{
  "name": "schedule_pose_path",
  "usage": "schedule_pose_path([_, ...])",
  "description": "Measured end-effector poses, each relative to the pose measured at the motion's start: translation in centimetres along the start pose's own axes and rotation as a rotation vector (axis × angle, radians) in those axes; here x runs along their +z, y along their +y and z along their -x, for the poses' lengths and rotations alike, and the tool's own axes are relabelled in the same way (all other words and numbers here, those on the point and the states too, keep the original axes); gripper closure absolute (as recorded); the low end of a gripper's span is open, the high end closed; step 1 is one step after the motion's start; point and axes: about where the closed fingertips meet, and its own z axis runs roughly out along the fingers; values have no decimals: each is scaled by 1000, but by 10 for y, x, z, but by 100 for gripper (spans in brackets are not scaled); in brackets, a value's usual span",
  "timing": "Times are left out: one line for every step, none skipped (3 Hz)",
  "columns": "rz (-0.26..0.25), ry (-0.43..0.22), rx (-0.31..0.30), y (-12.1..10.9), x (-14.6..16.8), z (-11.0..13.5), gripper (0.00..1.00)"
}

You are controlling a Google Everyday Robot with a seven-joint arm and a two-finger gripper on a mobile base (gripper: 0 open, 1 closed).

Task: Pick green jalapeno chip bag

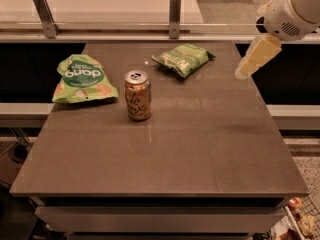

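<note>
Near the far edge of the table [200, 149], a little right of its middle: the green jalapeno chip bag [184, 59]. Lying flat and crinkled, turned at a slant to that edge, pale lettering face up.

By the table's right edge, toward the far right corner: the gripper [245, 70], pale yellow, hanging in the air below a white wrist housing [292, 11]. Pointing down and to the left, toward the tabletop. Raised off the surface and touching nothing. Well clear of the chip bag, with a stretch of bare tabletop between the two. Seen from the gripper, the bag off to the left and slightly farther back, toward the far edge. Impossible to tell whether clenched or released.

In the far half of the table, left of the chip bag and nearer the front edge: an orange-brown can [138, 95], upright, tab end up, apart from the bag. By the left edge, toward the far left corner: a larger green bag [82, 78] with a dark-green round "dang" logo, lying flat. Well apart from the chip bag, with the can between the two and a little nearer the front.

Beyond the far edge: a pale counter with two metal posts, one [174, 15] just behind the chip bag's side of the table, the other [44, 14] past the far left corner.
</note>
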Motion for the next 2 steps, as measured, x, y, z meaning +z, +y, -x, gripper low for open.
schedule_pose_path([88, -112, 32, 13, 27, 19, 0])
schedule_pose_path([88, -112, 32, 13, 27, 19, 0])
